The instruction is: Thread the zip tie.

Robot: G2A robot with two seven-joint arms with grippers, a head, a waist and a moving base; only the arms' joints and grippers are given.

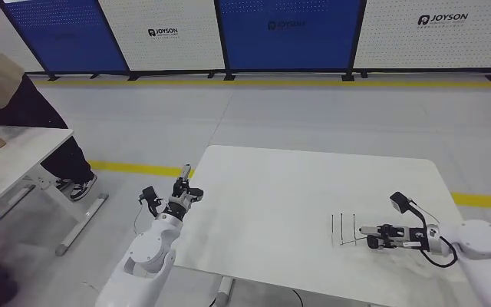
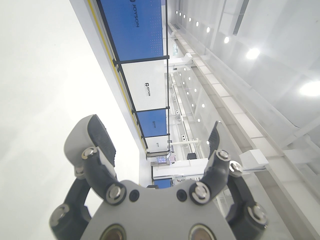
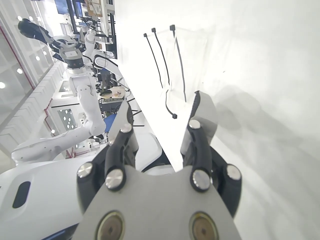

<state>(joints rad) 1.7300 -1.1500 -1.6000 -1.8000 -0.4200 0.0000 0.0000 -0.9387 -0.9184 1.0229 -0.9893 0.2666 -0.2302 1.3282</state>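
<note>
Right pincer (image 1: 362, 232), spread open, sits just right of the zip ties (image 1: 340, 228), which run up-and-down the frame; my left pincer (image 1: 189, 181), also open, sits far left.

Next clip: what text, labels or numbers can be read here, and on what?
Zip ties and table: no print on them.
Wall panels: a brand logo, not quoted here.
Cardboard box: it has a label, but the print is too small to read.
</note>
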